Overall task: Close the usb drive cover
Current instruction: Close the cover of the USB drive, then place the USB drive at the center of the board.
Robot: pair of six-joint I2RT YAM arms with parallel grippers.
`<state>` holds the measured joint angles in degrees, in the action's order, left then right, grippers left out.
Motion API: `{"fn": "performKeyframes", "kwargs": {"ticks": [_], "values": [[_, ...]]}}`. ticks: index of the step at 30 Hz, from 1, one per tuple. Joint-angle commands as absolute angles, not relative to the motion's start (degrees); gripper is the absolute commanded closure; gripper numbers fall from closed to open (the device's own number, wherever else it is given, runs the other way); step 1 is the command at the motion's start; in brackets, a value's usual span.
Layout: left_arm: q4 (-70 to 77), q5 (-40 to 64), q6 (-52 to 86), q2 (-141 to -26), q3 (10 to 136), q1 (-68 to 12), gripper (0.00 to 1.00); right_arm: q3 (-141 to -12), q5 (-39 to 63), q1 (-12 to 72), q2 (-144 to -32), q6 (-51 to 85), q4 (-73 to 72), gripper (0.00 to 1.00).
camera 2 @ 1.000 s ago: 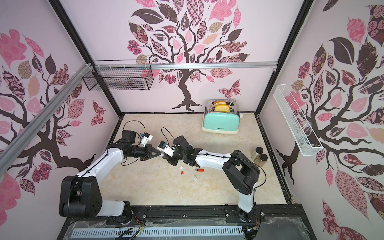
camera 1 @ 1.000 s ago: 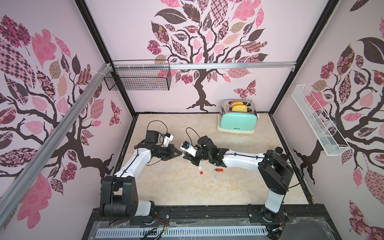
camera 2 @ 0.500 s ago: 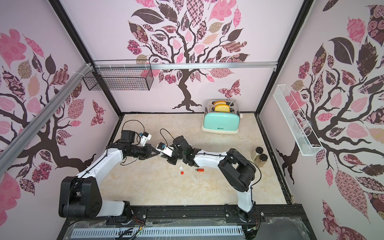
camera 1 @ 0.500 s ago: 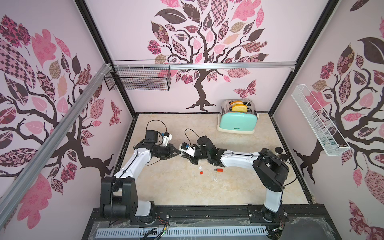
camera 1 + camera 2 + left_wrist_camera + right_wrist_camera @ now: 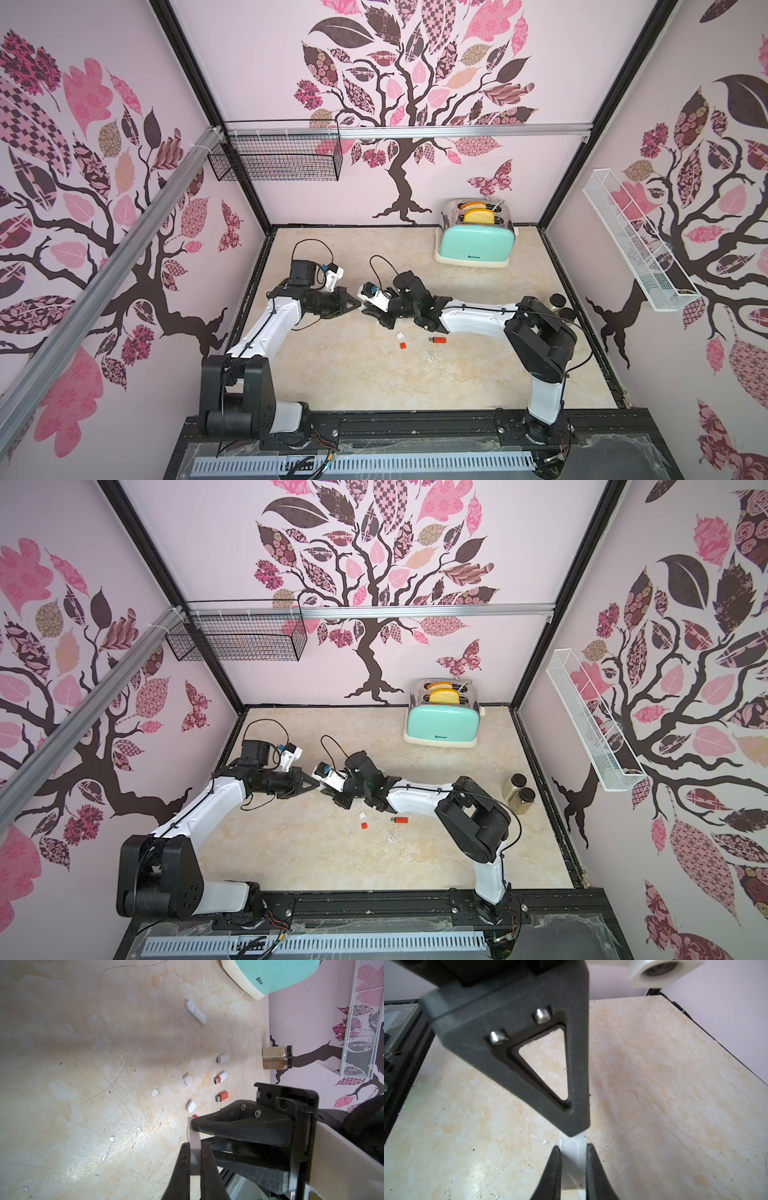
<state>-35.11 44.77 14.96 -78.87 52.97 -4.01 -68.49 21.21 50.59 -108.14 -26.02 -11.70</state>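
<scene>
The left gripper [image 5: 195, 1147] is clamped on a white usb drive [image 5: 193, 1139], and the right gripper [image 5: 573, 1148] is clamped on the same white piece from the opposite end. The two sets of tips meet nose to nose in the air well above the table [image 5: 353, 374], left of its centre. From the left wrist, one right finger [image 5: 228, 1126] lies across the white piece where it leaves the left jaws. From the right wrist the same meeting shows the other way round. Where drive ends and cover begins cannot be made out, nor which gripper has which part.

Over the last second neither grip has loosened. What has moved is the right arm: its elbow has swung in toward the middle of the table, carrying its gripper slightly closer to the left one. By my reading that is the pressing stroke — the cover driven home against the left's hold. That would put the task at or near its end, though no seam shows to confirm a full seat.

On the table nearer the robot's base lie a loose white cap [image 5: 400, 335], a red cap [image 5: 402, 345] and an uncapped red drive [image 5: 438, 340], each apart from the others and from both grippers. The toaster [image 5: 473, 245] stands at the back, well apart
</scene>
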Motion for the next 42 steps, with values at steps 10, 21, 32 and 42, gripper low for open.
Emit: {"fn": "performKeyframes", "kwargs": {"ticks": [10, 21, 32, 42], "values": [[-36.23, 43.52, 14.17, -71.99, 49.86, -0.74, 0.49, -69.34, 22.6, 47.65, -103.26, -34.31, -5.9, 1.0], [-33.89, 38.34, 10.87, -64.0, 45.27, 1.92, 0.32, -69.88, 16.77, 40.93, -100.43, -40.8, 6.61, 1.0], [-34.46, 33.63, 8.45, -64.03, 44.7, 2.29, 0.2, -81.48, 7.93, 39.33, -106.61, -48.46, 27.11, 1.0], [-33.44, 34.73, 8.26, -62.53, 43.57, 2.29, 0.12, -85.38, 2.62, 38.42, -112.55, -51.02, 31.79, 1.0]]}}
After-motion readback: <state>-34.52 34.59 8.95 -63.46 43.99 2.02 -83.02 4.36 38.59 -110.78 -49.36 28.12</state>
